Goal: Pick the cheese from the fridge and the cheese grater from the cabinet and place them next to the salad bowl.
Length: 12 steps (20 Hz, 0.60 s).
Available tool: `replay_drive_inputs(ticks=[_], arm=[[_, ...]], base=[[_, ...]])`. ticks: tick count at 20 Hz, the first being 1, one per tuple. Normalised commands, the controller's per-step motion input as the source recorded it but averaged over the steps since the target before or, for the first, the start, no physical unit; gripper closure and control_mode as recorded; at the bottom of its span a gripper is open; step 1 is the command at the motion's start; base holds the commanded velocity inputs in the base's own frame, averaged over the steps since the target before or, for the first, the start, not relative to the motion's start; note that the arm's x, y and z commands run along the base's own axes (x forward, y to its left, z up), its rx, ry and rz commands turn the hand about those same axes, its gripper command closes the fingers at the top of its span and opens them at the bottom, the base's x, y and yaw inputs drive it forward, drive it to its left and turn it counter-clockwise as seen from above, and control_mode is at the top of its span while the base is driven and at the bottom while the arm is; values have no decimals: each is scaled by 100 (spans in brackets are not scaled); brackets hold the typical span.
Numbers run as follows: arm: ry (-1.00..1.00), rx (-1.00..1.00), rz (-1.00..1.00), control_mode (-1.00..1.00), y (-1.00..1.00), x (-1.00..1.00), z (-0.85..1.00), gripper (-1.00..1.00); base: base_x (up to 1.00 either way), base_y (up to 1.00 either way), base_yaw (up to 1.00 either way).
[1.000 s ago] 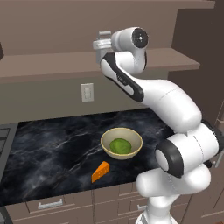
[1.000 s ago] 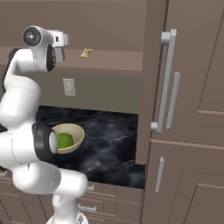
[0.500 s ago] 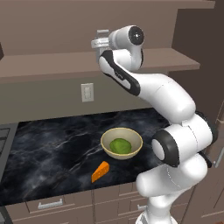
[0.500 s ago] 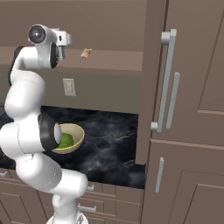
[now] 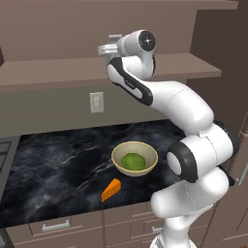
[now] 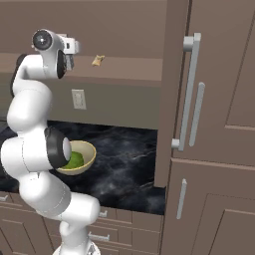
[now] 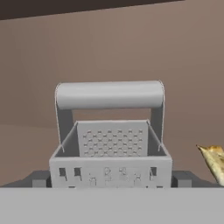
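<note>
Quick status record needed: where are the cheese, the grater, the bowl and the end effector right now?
cheese: on the dark counter, beside the salad bowl, apart from it
cheese grater: upright on the cabinet shelf, directly ahead of the end effector, between its open fingers, not gripped
end effector: raised at shelf level, open
tan scrap: on the shelf beside the grater
done so far: cheese placed; grater not yet picked

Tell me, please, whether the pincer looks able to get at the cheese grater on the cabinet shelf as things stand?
Probably yes. The open pincer faces the cheese grater squarely, a dark fingertip showing either side of its base; the tan scrap lies off to one side.
</note>
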Motion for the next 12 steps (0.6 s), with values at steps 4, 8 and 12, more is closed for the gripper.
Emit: replay_drive_inputs(ticks=[4,8,12], arm=[[0,2,0,-100,7,0,-7,-100],[0,2,0,-100,2,0,-4,-100],[0,1,0,-100,6,0,-11,100]], base=[[0,0,0],[0,0,0],[0,0,0]])
